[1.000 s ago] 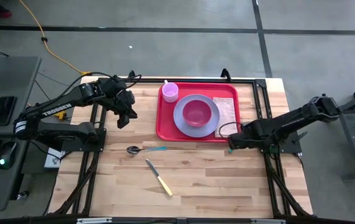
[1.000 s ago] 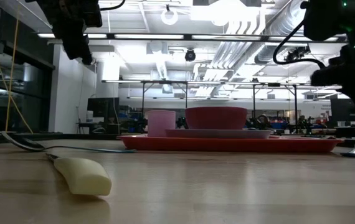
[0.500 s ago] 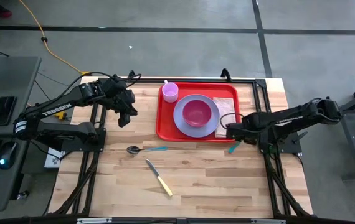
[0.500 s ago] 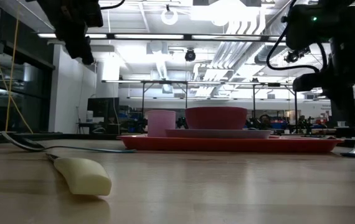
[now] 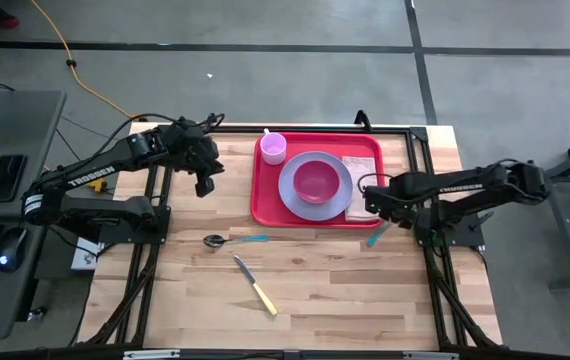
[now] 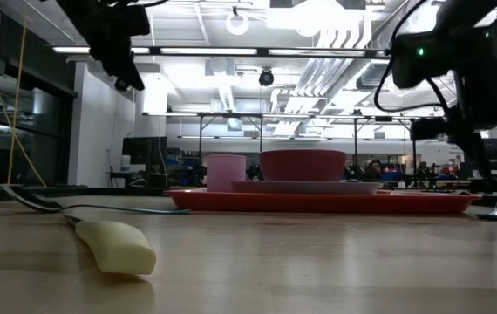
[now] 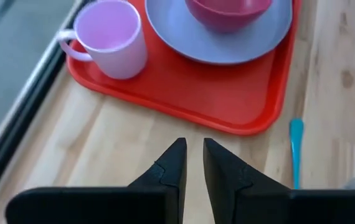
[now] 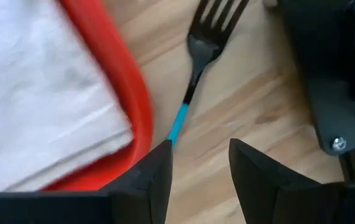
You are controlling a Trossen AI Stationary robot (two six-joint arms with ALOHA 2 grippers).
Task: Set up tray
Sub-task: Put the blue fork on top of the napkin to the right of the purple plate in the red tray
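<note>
Red tray loaded at the upper centre of the worktop, both grippers empty.

Nearest in the low view lies the yellow-handled knife (image 6: 113, 246), then the spoon (image 5: 217, 240). The tray (image 5: 266, 200) carries a pink cup (image 5: 273, 148), a lavender plate (image 5: 290, 190), a bowl (image 5: 316, 181) and a white napkin (image 8: 34, 93). The right wrist view shows the fork (image 8: 210, 37) just outside the tray's rim, with the right gripper (image 8: 199, 163) spread open above its blue handle. The left gripper (image 7: 192, 167), fingers nearly together, holds nothing.
</note>
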